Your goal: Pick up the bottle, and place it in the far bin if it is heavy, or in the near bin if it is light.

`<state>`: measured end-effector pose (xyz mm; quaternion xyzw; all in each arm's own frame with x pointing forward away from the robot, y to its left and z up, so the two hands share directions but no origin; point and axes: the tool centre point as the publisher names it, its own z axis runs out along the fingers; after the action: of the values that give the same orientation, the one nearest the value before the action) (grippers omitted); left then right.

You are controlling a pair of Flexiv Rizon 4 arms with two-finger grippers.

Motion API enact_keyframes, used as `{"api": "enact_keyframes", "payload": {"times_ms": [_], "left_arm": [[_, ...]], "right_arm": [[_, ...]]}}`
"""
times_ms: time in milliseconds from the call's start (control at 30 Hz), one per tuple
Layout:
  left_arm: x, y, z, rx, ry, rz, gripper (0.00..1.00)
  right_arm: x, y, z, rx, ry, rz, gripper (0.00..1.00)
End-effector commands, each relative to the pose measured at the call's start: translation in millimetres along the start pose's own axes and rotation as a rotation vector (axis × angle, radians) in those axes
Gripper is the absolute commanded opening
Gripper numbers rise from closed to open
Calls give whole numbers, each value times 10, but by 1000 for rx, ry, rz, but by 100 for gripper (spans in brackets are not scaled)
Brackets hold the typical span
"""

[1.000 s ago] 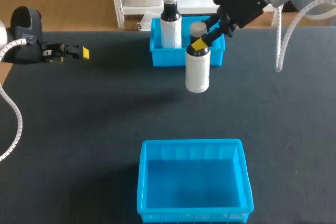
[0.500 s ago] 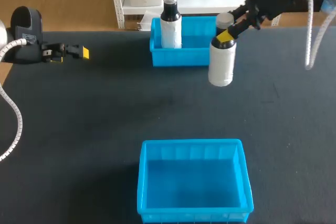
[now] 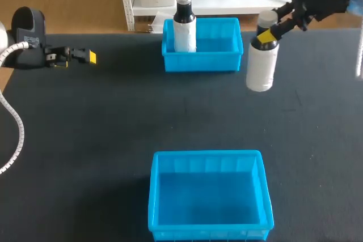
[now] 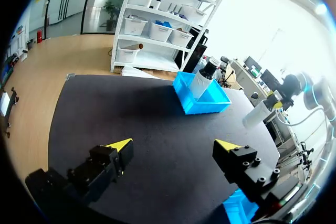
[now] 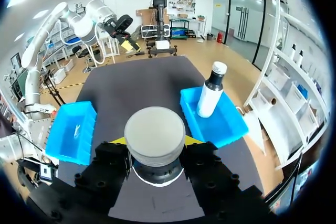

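Observation:
A white bottle (image 3: 261, 66) with a black neck and grey cap hangs in the air to the right of the far bin (image 3: 202, 45), held at the neck by my right gripper (image 3: 265, 37). In the right wrist view its grey cap (image 5: 154, 135) sits between the yellow-tipped fingers (image 5: 190, 140). A second bottle (image 3: 184, 24) stands upright in the far bin's left end. The near bin (image 3: 209, 196) has nothing in it. My left gripper (image 3: 85, 56) rests at the table's far left, open with nothing between its fingers (image 4: 119, 148).
Bare black mat stretches between the two bins and to both sides. The table's back edge runs just behind the far bin.
My right arm has carried the bottle to the right, from in front of the far bin to a spot past its right end. The left arm has stayed still.

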<state>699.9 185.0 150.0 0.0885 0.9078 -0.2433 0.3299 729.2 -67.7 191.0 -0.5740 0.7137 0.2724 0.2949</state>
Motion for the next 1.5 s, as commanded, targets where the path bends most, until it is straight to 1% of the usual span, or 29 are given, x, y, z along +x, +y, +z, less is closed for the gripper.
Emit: {"api": "enact_keyframes", "payload": {"times_ms": [33,200,367,533,700,867,1000,1267,1500], "left_arm": [[0,0,0,0,0,0,100],[0,0,0,0,0,0,100],[0,0,0,0,0,0,100],[0,0,0,0,0,0,100],[0,0,0,0,0,0,100],[0,0,0,0,0,0,100],[0,0,0,0,0,0,100],[0,0,0,0,0,0,100],[0,0,0,0,0,0,100]], "right_arm": [[42,62,-128,50,2,9,0],[129,-18,-255,68,5,38,0],[158,-160,-372,88,21,58,0],[142,-324,-489,113,33,72,0],[99,-552,-564,124,38,76,0],[-5,-791,-612,142,45,65,0],[-148,-996,-588,144,48,41,0],[-461,-1370,-398,118,49,-22,0],[-622,-1617,-198,88,38,-52,0]]}}
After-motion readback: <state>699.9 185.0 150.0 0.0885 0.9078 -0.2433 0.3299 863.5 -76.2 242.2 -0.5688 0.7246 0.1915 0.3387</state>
